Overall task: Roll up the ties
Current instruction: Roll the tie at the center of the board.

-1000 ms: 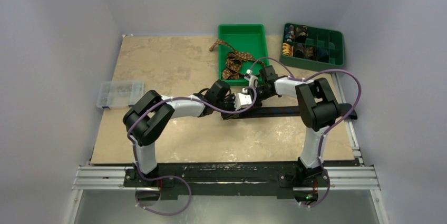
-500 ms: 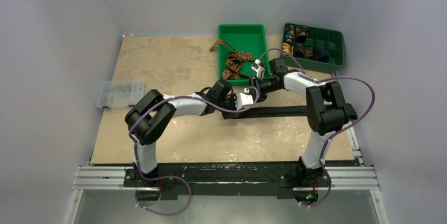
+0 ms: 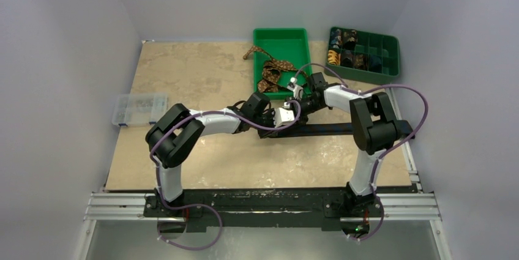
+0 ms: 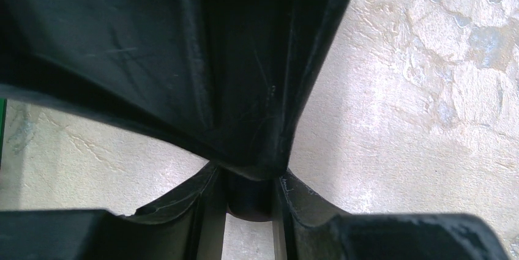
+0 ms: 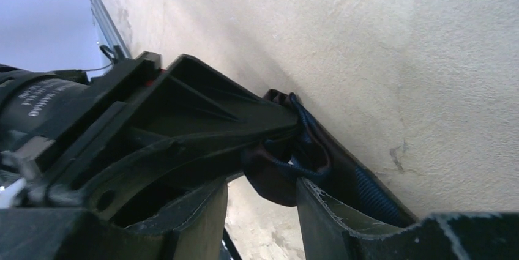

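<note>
Since a second ago, the right arm's elbow has been swung outward toward the right edge of the table (image 3: pixel 202 76); the left arm is seen almost unchanged. Both grippers are gathered near the table's middle, just in front of the tray (image 3: pixel 280 30), where a brown tie (image 3: pixel 272 71) is heaped.

A dark tie (image 3: pixel 333 129) is laid flat with its long axis running left to right, and its left end is wound into a small coil. That coil is pinched by the left gripper (image 5: pixel 292 126). The right gripper (image 5: pixel 263 186) is held with its fingers spread, the coil sitting just between their tips but not clamped.

The unrolled length stretches away to the right, under the right arm. Further winding would probably be carried that way, with the right arm the nearer one.
</note>
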